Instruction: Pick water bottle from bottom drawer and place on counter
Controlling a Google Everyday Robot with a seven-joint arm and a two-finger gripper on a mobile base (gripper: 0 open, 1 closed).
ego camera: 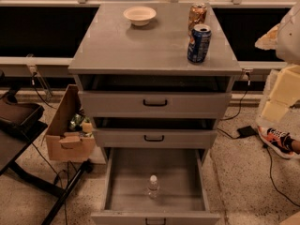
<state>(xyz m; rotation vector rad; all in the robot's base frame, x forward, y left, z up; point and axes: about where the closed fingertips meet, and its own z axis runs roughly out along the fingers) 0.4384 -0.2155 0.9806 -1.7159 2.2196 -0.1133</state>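
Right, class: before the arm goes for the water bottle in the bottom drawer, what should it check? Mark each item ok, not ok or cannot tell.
1. Bottom drawer pulled open: ok.
2. Water bottle upright and alone on the drawer floor: ok.
3. Bottle stands forward of the middle drawer front, so access from above looks free: ok.
4. Counter has bare surface between the bowl and the blue can: ok.
5. Tool placed for the reach: cannot tell, it is not in view.

Water bottle [153, 186] upright in the open bottom drawer [126, 172], blue can [199, 43] on the desk [140, 46], hand out of shot.
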